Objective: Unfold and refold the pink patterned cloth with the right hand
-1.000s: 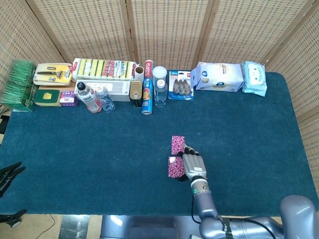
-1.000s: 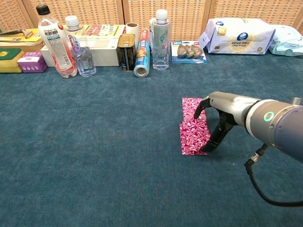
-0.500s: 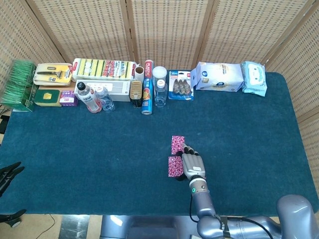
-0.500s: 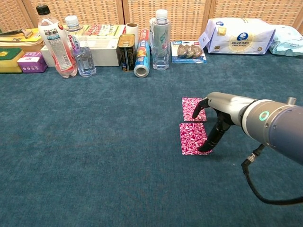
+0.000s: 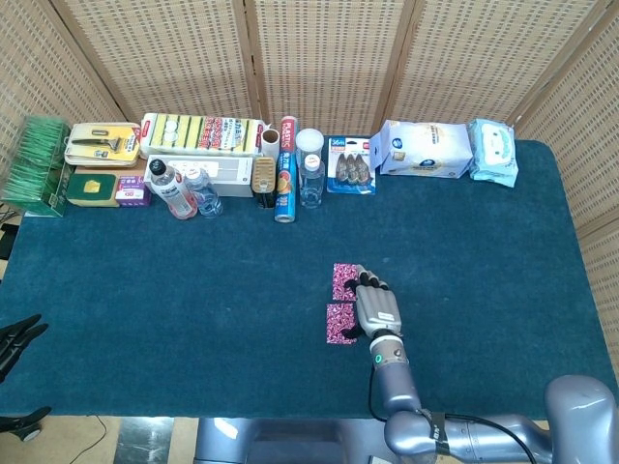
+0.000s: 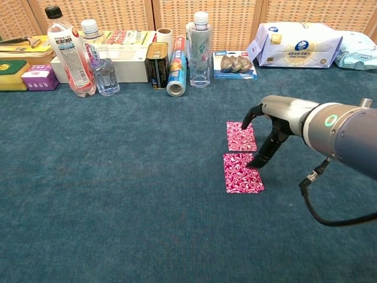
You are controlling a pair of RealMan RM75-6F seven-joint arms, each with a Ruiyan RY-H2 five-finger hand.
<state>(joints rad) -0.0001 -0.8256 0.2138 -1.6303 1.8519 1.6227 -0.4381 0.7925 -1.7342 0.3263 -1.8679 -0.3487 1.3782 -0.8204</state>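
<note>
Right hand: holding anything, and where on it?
Nothing held. The right hand has fingers spread, one fingertip just above the far right corner of the near pink cloth.

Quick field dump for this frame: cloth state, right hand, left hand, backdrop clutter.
cloth: pink patterned cloth lies flat on the table, showing as two panels, one behind the other, with a thin gap or crease between
right hand: right hand at the cloth's right edge, fingers pointing down at the near panel's far right corner; grip unclear
left hand: open, at the left edge of the head view
back row: bottles, foil roll, wipes pack
</note>
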